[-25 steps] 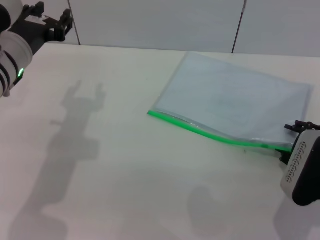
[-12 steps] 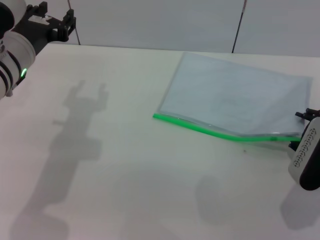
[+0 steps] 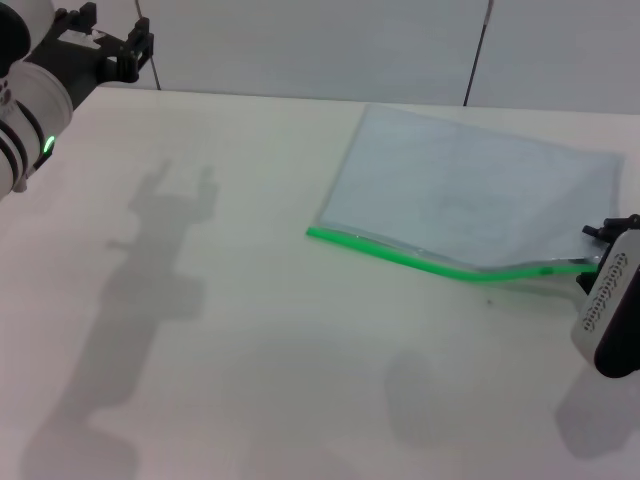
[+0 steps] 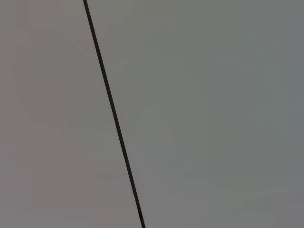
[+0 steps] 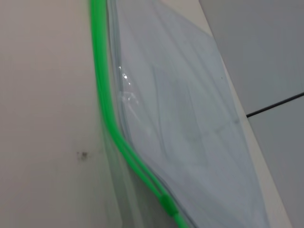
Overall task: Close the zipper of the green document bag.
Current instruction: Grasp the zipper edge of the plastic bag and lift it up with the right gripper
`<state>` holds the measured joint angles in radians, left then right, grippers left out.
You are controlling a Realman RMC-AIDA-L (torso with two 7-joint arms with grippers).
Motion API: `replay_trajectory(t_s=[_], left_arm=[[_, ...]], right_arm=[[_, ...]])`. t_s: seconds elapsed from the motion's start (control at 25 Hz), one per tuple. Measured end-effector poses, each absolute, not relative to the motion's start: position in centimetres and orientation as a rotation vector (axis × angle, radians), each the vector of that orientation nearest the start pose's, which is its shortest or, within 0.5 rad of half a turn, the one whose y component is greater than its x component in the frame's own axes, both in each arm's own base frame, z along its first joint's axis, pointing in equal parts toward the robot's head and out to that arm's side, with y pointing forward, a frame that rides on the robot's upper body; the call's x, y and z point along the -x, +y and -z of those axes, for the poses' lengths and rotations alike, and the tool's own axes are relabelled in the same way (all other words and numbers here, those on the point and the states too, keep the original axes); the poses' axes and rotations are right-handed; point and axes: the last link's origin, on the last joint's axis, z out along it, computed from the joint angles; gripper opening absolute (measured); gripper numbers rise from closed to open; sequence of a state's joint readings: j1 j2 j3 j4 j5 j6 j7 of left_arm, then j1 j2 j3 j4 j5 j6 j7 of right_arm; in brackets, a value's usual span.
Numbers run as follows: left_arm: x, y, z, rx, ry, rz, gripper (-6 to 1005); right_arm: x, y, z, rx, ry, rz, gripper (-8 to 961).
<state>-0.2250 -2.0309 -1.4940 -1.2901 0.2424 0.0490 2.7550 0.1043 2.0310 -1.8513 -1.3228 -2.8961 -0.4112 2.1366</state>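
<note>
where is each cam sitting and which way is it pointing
Head view: on the robot's head, looking forward and down at the table; left gripper raised far left, right gripper at the green document bag.
Left wrist view: faces a blank wall; no body.
Right wrist view: looks along the zipper; no fingers.
Head and right wrist views share bag and zipper.

The green document bag (image 5: 185,118) lies flat on the pale table (image 5: 42,118). Its bright green zipper (image 5: 102,95) bends along one edge.
</note>
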Motion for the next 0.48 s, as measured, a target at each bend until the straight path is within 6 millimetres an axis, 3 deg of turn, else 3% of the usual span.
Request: replay_trajectory(t_s=[0.12,0.32,0.48], left_arm=[[22.83,39.92,-5.84,1.704,-0.533,0.375,603],[22.77,40.08,-5.66,1.71,-0.532,0.373,603],[22.79,40.01,-5.61,1.71,-0.535,0.374,603]], right_arm=[[-27.33,33.3,2.68,2.196,-0.16,0.528,350],[-27.02,33.38,2.72,2.196,-0.133,0.507,192],[-26.47,33.44,2.53,2.189,-0.122,0.482,172]])
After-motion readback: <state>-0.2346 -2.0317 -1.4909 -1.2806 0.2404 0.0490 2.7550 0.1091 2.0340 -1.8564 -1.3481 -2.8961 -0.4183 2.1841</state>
